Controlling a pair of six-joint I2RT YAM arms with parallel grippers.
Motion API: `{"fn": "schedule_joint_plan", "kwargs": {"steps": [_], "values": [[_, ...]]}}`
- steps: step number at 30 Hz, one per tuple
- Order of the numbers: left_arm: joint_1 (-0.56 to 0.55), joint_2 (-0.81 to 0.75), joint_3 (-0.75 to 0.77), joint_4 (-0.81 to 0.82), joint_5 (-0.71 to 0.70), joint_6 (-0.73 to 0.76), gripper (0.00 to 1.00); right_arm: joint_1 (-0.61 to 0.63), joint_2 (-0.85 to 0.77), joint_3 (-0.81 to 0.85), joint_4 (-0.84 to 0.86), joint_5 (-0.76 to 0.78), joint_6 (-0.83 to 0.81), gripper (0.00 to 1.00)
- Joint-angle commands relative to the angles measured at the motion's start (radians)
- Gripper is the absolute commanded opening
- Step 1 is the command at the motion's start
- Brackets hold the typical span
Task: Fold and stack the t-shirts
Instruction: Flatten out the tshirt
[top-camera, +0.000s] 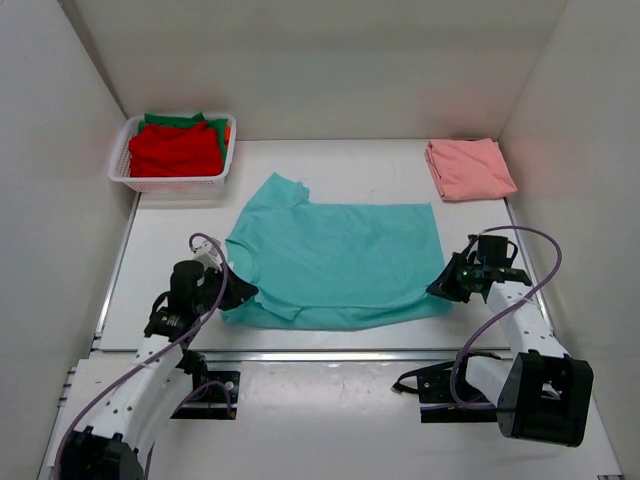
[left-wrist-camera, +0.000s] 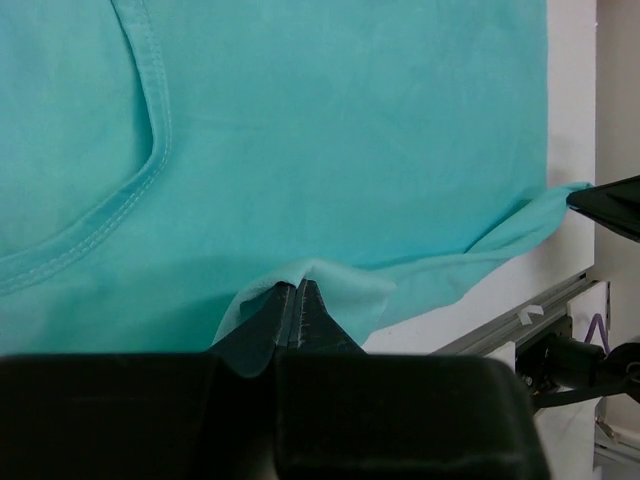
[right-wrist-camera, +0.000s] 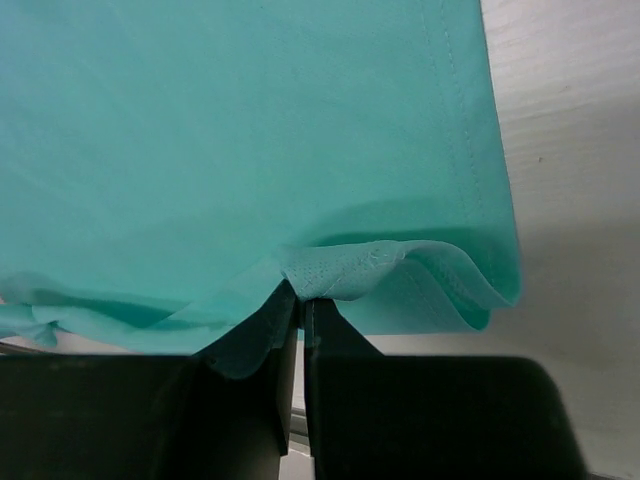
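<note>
The teal t-shirt (top-camera: 335, 260) lies spread across the table's middle, collar to the left. My left gripper (top-camera: 243, 290) is shut on its near left edge; in the left wrist view (left-wrist-camera: 297, 290) the cloth (left-wrist-camera: 330, 150) bunches over the fingertips. My right gripper (top-camera: 441, 287) is shut on the near right corner; the right wrist view (right-wrist-camera: 303, 300) shows the hem (right-wrist-camera: 400, 265) pinched and lifted. A folded salmon pink t-shirt (top-camera: 469, 168) lies at the back right. The red t-shirt (top-camera: 175, 148) tops the basket pile, with green (top-camera: 180, 119) and orange (top-camera: 228, 131) edges showing.
The white mesh basket (top-camera: 170, 183) stands at the back left corner. White walls enclose the table on three sides. A metal rail (top-camera: 330, 355) runs along the table's near edge, just nearer than both grippers.
</note>
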Motion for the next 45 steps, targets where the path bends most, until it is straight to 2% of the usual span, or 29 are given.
{"fn": "schedule_joint_plan", "kwargs": {"steps": [1,3,4,6,7,8,9,10,11,12,15,17,20,22,32,34,38,45], "values": [[0.007,0.111,0.034,0.126,0.012,-0.011,0.0,-0.006,0.011,0.007,0.036,-0.014,0.025,0.0],[0.046,0.228,0.141,0.195,0.003,0.017,0.0,-0.004,0.103,0.082,0.07,-0.039,0.019,0.0],[0.053,0.342,0.187,0.21,0.006,0.04,0.0,0.002,0.138,0.113,0.103,-0.056,0.013,0.0],[0.074,0.554,0.473,0.217,0.006,0.09,0.0,0.014,0.341,0.34,0.154,-0.086,-0.004,0.01],[0.082,0.714,0.57,0.211,0.042,0.104,0.0,0.02,0.406,0.419,0.151,-0.115,-0.027,0.0],[0.099,0.868,0.798,0.16,0.097,0.106,0.0,0.042,0.542,0.647,0.124,-0.126,-0.057,0.01],[0.116,0.933,1.023,0.111,0.123,0.094,0.0,0.047,0.653,0.896,0.051,-0.131,-0.073,0.0],[0.125,1.042,1.232,0.091,0.165,0.063,0.0,0.06,0.728,1.017,-0.018,-0.099,-0.097,0.0],[0.129,1.097,1.322,0.065,0.171,0.036,0.0,0.085,0.764,1.226,-0.06,-0.065,-0.113,0.0],[0.133,1.133,1.476,0.03,0.139,0.037,0.0,0.1,0.799,1.395,-0.069,-0.051,-0.123,0.0],[0.126,1.161,1.706,-0.07,0.064,0.083,0.0,0.082,0.846,1.59,-0.07,-0.063,-0.11,0.0],[0.139,1.091,1.633,-0.035,0.085,0.08,0.0,0.058,0.81,1.546,-0.012,-0.105,-0.082,0.0],[0.123,0.9,1.226,0.185,0.062,0.051,0.0,0.027,0.691,1.241,0.14,-0.154,-0.05,0.0],[0.123,0.814,1.086,0.242,0.042,0.038,0.0,0.017,0.663,1.143,0.183,-0.16,-0.045,0.0],[0.082,0.739,0.497,0.476,0.053,-0.002,0.0,0.039,0.619,0.662,0.3,-0.157,-0.081,0.0],[0.083,0.728,0.408,0.502,0.062,-0.027,0.0,0.045,0.619,0.569,0.314,-0.139,-0.065,0.0],[0.08,0.688,0.24,0.536,0.065,-0.057,0.0,0.06,0.619,0.49,0.291,-0.091,-0.041,0.0],[0.064,0.535,0.111,0.468,0.038,-0.055,0.0,0.036,0.502,0.303,0.297,-0.091,-0.004,0.0]]}}
